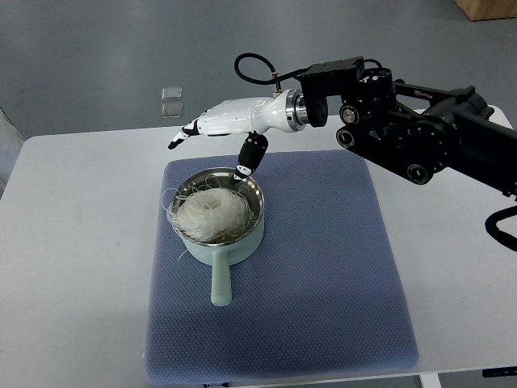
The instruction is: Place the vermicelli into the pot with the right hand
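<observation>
Right hand (230,121) hovers released above the pot's (257,212) far rim, vermicelli (212,212) heaped inside.

Views: one only, the top view; no second view, so no shared part of the scene.
Position: high above the white table (73,242), on the robot's own side of the work.
Direction: steeply downward and forward; the table's near edge lies at the bottom of the frame, its far edge and the grey floor (121,48) beyond it at the top.
Range: middling; the blue mat (323,275) fills most of the centre, and the table runs past the left, right and bottom borders.
Orientation cues: the right arm (420,133) enters from the right border, with the right hand (230,121) reaching to upper centre, above the pot (220,234) that sits left of centre.
</observation>
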`<action>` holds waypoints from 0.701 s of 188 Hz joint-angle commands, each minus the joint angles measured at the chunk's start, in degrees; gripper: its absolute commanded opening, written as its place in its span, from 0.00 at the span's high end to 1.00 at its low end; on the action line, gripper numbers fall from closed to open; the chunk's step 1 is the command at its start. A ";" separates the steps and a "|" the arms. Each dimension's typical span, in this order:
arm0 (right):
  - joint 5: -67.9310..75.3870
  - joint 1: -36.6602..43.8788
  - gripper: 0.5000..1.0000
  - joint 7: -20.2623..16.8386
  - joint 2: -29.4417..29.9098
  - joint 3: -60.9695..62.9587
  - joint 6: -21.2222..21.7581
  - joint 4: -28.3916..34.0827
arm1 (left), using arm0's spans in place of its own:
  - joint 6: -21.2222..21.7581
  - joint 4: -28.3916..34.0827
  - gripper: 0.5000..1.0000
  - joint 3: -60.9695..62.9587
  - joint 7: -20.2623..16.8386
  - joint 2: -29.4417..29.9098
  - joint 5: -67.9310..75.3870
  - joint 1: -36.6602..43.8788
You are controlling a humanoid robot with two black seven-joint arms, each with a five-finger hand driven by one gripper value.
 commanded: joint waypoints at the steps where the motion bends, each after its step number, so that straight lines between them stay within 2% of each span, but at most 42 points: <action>1: 5.26 -0.28 0.16 0.00 -1.40 3.81 0.16 -0.18 | 0.00 -0.05 0.00 0.00 0.00 0.00 0.04 0.00; 26: 16.95 -4.41 0.16 -0.35 -1.49 11.37 -1.16 -1.41 | 0.00 0.03 0.00 -0.09 0.00 0.00 -0.04 0.00; 55: 29.95 -11.17 0.16 0.26 -0.61 20.34 -5.56 -3.78 | 0.00 -0.05 0.00 -0.09 0.00 0.00 0.04 0.00; 85: 43.30 -15.92 0.16 0.44 0.97 26.31 -14.25 -7.65 | 0.00 -0.05 0.00 -0.09 0.00 0.00 -0.04 0.00; 99: 50.16 -17.76 0.16 0.44 1.68 27.19 -19.00 -10.63 | 0.00 -0.05 0.00 -0.09 0.00 0.00 0.04 0.09; 132: 66.24 -21.54 0.16 0.44 2.38 27.19 -27.09 -16.08 | 0.00 -0.05 0.00 -0.09 0.00 0.00 0.04 0.09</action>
